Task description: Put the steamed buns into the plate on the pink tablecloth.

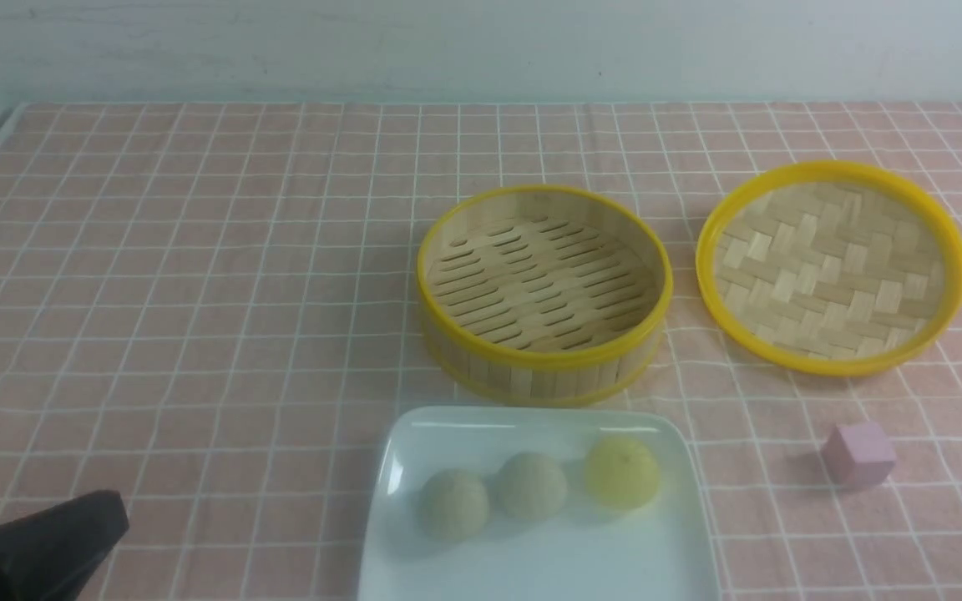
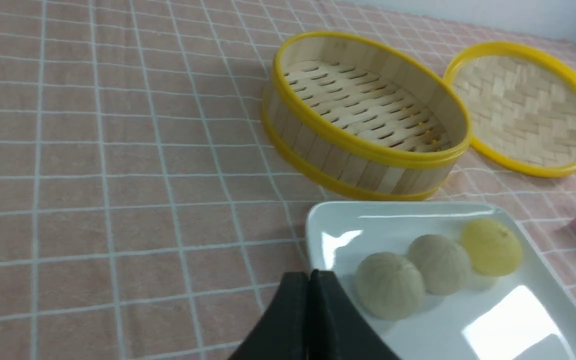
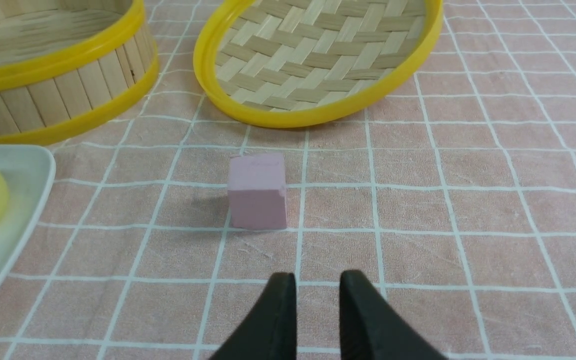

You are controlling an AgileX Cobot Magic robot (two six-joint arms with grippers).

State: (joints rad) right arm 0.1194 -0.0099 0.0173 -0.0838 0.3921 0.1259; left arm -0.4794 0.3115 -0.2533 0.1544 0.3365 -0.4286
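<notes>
Pale wall at the back; counter fully covered by the pink tablecloth (image 1: 197, 275) with its white grid.

Front view: the plate (image 1: 397, 467) sits at the near edge, centre. All three steamed buns (image 1: 531, 486) rest on it in a row, two beige-grey and one yellow-green, touching or nearly so. Behind the plate stands the bamboo steamer basket (image 1: 544, 367), nothing in it; its woven lid (image 1: 832, 267) lies to the right, inner side up. A pink cube (image 1: 858, 452) sits right of the plate, apart from it. Only a dark part of the left tool (image 1: 47, 542) shows at the lower left corner, well apart from the plate; state not readable here. Right tool not in this view.

Left wrist view: left tool (image 2: 309, 300) fingers pressed together, holding nothing, tips high above the table, well left of the plate.

Right wrist view: right tool (image 3: 318, 300) fingers a narrow gap apart, nothing between them, pointing toward the cube; plate edge and yellow bun off to one side.

Judgement: placing looks complete. The next move calls only for both arms to stay clear of the plate.
</notes>
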